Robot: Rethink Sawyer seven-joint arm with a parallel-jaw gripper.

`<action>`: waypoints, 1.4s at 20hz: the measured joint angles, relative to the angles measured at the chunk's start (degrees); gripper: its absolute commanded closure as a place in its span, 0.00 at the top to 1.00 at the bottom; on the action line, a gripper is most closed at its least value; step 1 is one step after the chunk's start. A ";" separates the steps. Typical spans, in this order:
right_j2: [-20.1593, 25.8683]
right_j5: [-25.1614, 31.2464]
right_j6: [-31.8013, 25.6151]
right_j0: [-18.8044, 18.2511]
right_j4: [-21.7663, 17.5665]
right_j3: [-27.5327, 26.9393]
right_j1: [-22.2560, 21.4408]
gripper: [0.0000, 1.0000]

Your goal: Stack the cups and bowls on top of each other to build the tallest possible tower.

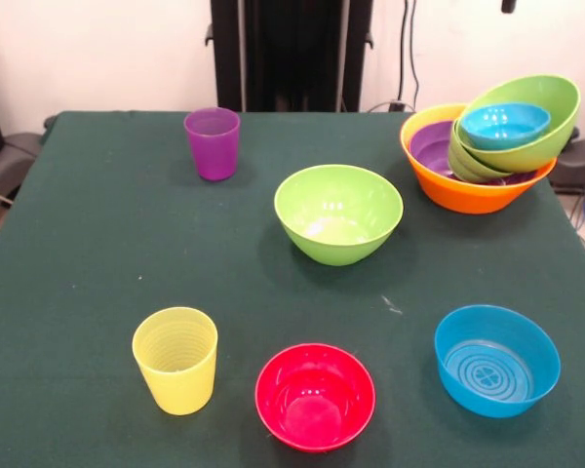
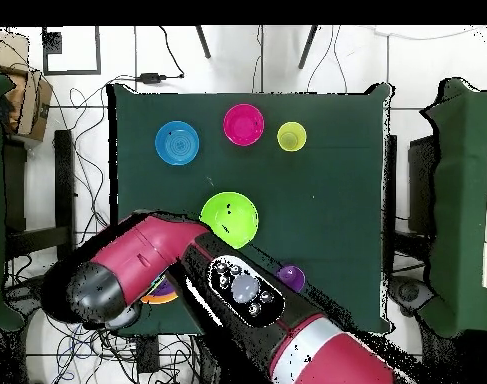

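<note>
The table [image 1: 97, 253] has a dark green cloth on it. From the front, the tower [image 1: 487, 146] sits at about 2 o'clock. Its base is the big orange bowl [image 1: 458, 195]. Inside it lie a purple bowl [image 1: 431, 146], two green bowls [image 1: 526, 136] tipped to one side, and a small blue bowl [image 1: 504, 124] on top.

The rest is spread out. A loose green bowl [image 1: 338, 212] sits near the middle. The purple cup [image 1: 213, 142] stands at 11 o'clock. The yellow cup [image 1: 175, 359] is at 7 o'clock, the pink-red bowl [image 1: 315, 396] at 6 o'clock, and another blue bowl [image 1: 496, 360] at 5 o'clock. All of them stand open side up and well apart.

From above, the red arm [image 2: 147, 255] bends over the table's edge near the robot and covers most of the tower. I cannot see the end effector in either view, so I cannot tell if it is apart or together.

I think the tower is the closest piece to the arm. It lies mostly under the arm in the view from above. A bowl is round, so it can be grabbed from any side.
</note>
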 measured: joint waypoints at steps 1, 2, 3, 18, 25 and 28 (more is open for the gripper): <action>0.18 0.08 0.00 0.09 0.01 -0.06 0.01 1.00; 0.22 0.08 0.00 0.15 0.00 -0.10 0.01 1.00; 0.24 0.08 0.00 0.27 0.00 -0.20 0.01 1.00; -1.41 0.09 0.00 4.06 -0.27 -3.12 1.18 1.00; -5.19 0.11 0.00 6.50 -0.99 -9.55 4.32 1.00; -6.89 0.62 0.00 7.04 -2.05 -13.83 6.57 1.00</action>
